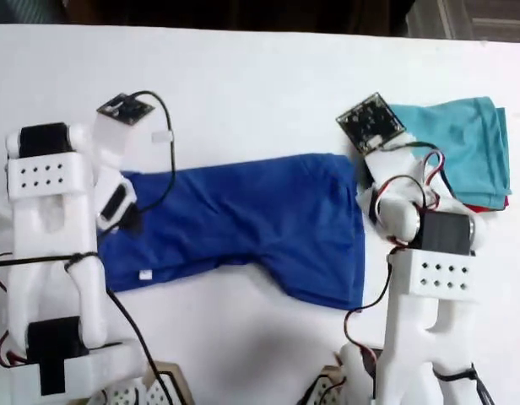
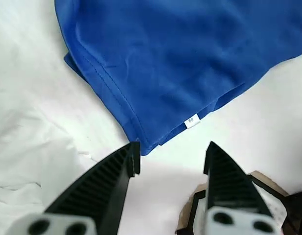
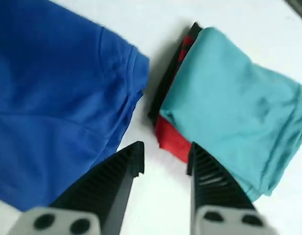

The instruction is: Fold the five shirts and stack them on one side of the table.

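- Cloth of the blue shirt [image 1: 260, 224] looks soft, light and floppy. It lies spread out mid-counter [image 1: 243, 76], between the arms.
- Left gripper [image 2: 173, 149] is apart and empty, near a hem corner.
- Right gripper [image 3: 165, 149] is apart too, between the shirt and the folded pile [image 1: 463, 148].
- Pinching a corner should work best.
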